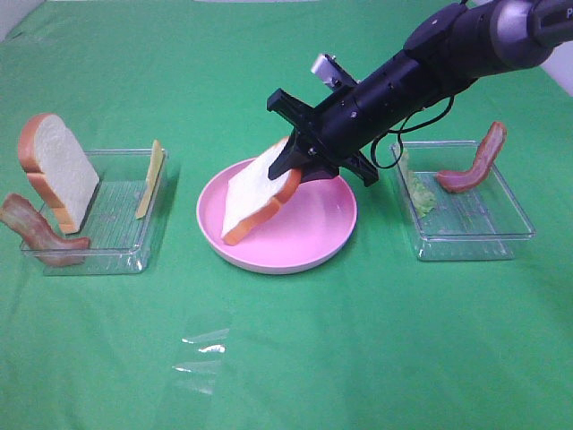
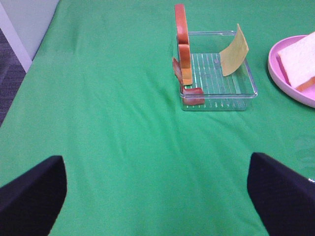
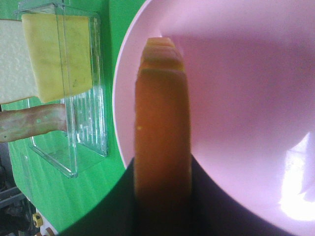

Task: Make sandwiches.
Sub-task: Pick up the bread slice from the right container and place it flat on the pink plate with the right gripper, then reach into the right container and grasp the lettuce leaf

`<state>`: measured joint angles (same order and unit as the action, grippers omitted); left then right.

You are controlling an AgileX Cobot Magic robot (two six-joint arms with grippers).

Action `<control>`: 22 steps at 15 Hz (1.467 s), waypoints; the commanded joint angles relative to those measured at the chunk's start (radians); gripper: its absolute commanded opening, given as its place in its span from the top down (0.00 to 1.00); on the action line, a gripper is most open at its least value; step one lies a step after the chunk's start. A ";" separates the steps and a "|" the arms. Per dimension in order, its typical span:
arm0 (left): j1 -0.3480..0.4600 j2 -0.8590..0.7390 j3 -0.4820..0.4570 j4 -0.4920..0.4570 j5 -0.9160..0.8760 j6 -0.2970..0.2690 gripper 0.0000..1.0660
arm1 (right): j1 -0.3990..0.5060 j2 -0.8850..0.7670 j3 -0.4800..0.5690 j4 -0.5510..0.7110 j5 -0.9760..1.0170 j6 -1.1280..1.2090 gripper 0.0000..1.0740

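My right gripper (image 1: 291, 166) is shut on a white bread slice (image 1: 255, 193) with an orange-brown crust, held tilted with its lower edge on the pink plate (image 1: 295, 262). In the right wrist view the slice's crust edge (image 3: 162, 137) runs straight out from between the dark fingers over the plate (image 3: 246, 98). My left gripper (image 2: 157, 169) is open and empty above the green cloth; its black fingers (image 2: 29, 196) show at the frame's corners. It is out of the high view. A second bread slice (image 1: 58, 170), cheese (image 1: 150, 179) and bacon (image 1: 40, 235) stand in the left tray (image 1: 116, 244).
The right clear tray (image 1: 466, 242) holds pale lettuce (image 1: 414, 184) and a bacon strip (image 1: 474, 161) leaning on its far wall. The left wrist view shows the left tray (image 2: 219, 93) with cheese (image 2: 234, 51) ahead, and the plate's rim (image 2: 295, 93) beside it.
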<state>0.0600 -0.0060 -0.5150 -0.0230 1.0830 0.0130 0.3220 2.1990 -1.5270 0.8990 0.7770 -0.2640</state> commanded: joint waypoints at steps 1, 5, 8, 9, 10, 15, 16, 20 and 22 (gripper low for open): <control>0.000 -0.011 -0.001 -0.005 -0.011 -0.003 0.15 | 0.002 -0.002 -0.001 -0.014 0.003 -0.014 0.87; 0.000 -0.011 -0.001 -0.005 -0.011 -0.003 0.15 | 0.001 -0.028 -0.004 -0.049 0.106 -0.036 0.18; 0.000 -0.011 -0.001 -0.005 -0.011 -0.003 0.15 | 0.001 -0.094 -0.004 -0.188 0.134 -0.026 0.19; 0.000 -0.011 -0.001 -0.005 -0.011 -0.003 0.15 | 0.001 -0.123 -0.004 -0.248 0.134 -0.004 0.19; 0.000 -0.011 -0.001 -0.005 -0.011 -0.003 0.15 | 0.001 -0.138 -0.004 -0.279 0.135 0.008 0.19; 0.000 -0.011 -0.001 -0.005 -0.011 -0.003 0.15 | -0.001 -0.266 -0.035 -0.662 0.180 0.250 0.19; 0.000 -0.011 -0.001 -0.005 -0.011 -0.003 0.15 | -0.003 -0.262 -0.075 -0.727 0.222 0.283 0.19; 0.000 -0.011 -0.001 -0.005 -0.011 -0.003 0.15 | -0.057 -0.196 -0.239 -0.821 0.319 0.305 0.19; 0.000 -0.011 -0.001 -0.005 -0.011 -0.003 0.15 | -0.101 -0.138 -0.300 -0.815 0.363 0.275 0.19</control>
<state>0.0600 -0.0060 -0.5150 -0.0230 1.0830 0.0130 0.2270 2.0470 -1.8200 0.0810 1.1210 0.0270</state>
